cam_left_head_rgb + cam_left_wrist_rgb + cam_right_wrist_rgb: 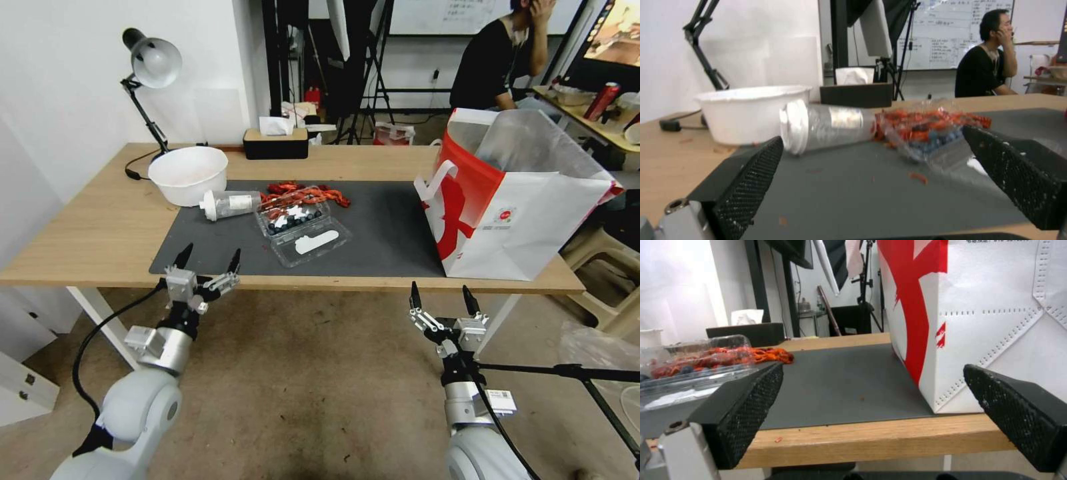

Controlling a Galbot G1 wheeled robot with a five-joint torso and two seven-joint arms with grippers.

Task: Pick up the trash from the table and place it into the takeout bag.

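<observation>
On the dark grey mat (pixel 387 230) of the table (pixel 87 227), the trash lies at the left. It is a white round bowl (pixel 188 175), a clear white-capped bottle (pixel 230 203) on its side, a clear clamshell (pixel 303 230) and red scraps (pixel 307 193). The red-and-white takeout bag (pixel 513 213) stands open at the right. My left gripper (pixel 210 252) is open at the table's front edge, facing the bottle (pixel 826 126) and clamshell (pixel 929 136). My right gripper (pixel 441 290) is open just in front of the front edge, near the bag (pixel 996 323).
A silver desk lamp (pixel 153 63) stands at the back left, with a black tissue box (pixel 275 141) at the back middle. The mat between the clamshell and the bag is bare. A person sits at another desk behind the bag. A tripod leg (pixel 573 373) crosses the floor at the right.
</observation>
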